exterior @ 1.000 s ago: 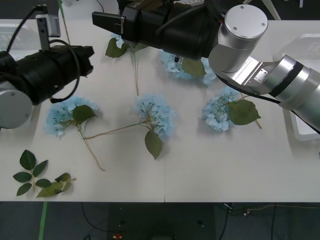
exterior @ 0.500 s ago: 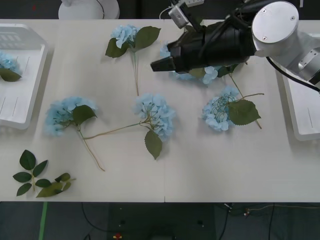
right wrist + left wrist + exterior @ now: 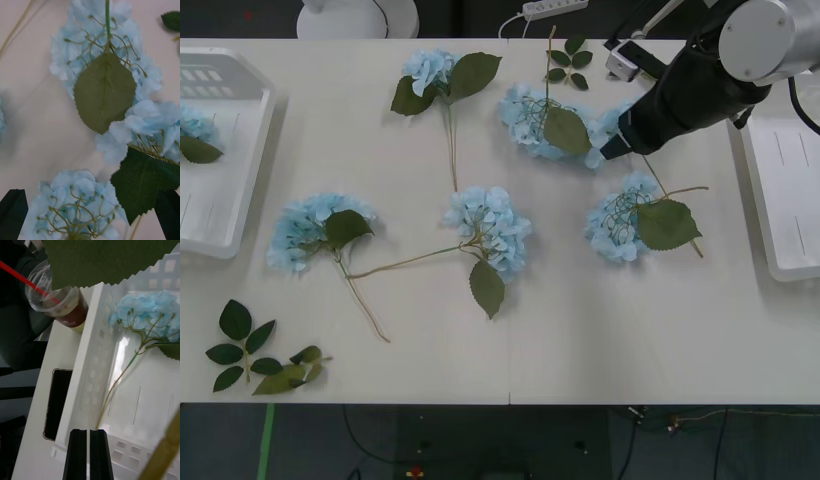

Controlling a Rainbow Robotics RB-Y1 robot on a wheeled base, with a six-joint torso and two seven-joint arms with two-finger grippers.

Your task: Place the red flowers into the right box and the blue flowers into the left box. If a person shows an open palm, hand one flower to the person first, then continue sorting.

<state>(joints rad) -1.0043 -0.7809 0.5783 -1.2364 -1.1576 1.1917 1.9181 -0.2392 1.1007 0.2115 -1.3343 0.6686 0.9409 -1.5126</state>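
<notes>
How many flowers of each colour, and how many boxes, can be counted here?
Blue flowers: 7 (6 on the table, 1 in the left box)
Red flowers: 0
White boxes: 2 (left box, right box)
Total: 9

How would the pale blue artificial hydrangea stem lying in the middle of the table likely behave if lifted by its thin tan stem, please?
The pale blue artificial hydrangea stem probably weighs little, being fabric-like petals. Its thin curved stalk suggests it may flex, letting the bloom droop. It seems unlikely to roll, since the broad leaf lies flat.
</notes>
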